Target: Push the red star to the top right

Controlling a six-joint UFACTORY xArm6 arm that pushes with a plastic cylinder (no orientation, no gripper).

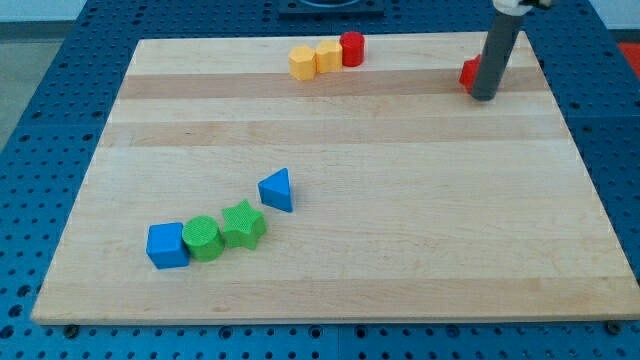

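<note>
My tip (484, 97) is near the view's top right corner of the wooden board (400, 230). It is the bottom end of a dark, straight rod, and it rests on the wood. The rod has no hand, so it holds nothing and only pushes.

The red star (468, 72) is right beside my tip, on the view's left side of the rod. It looks like it is touching the rod. The rod hides only part of the block, so a good part of it shows, and I can make out its pointed star edges.

There are no boxes or bowls here. All the blocks lie flat on the board.

Along the view's top edge, near the middle, three blocks sit in a short row and touch each other. The first is a yellow hexagon block (302, 62), the next is a yellow block (327, 56) whose shape I cannot tell, and the last is a red cylinder (351, 48). They are well apart from my tip.

Near the view's bottom left, a blue cube (166, 245), a green cylinder (202, 238) and a green star (243, 225) sit side by side in a row. A blue triangle (277, 190) stands just above and to the right of the green star.

The board sits on a blue table with small holes (60, 120).
</note>
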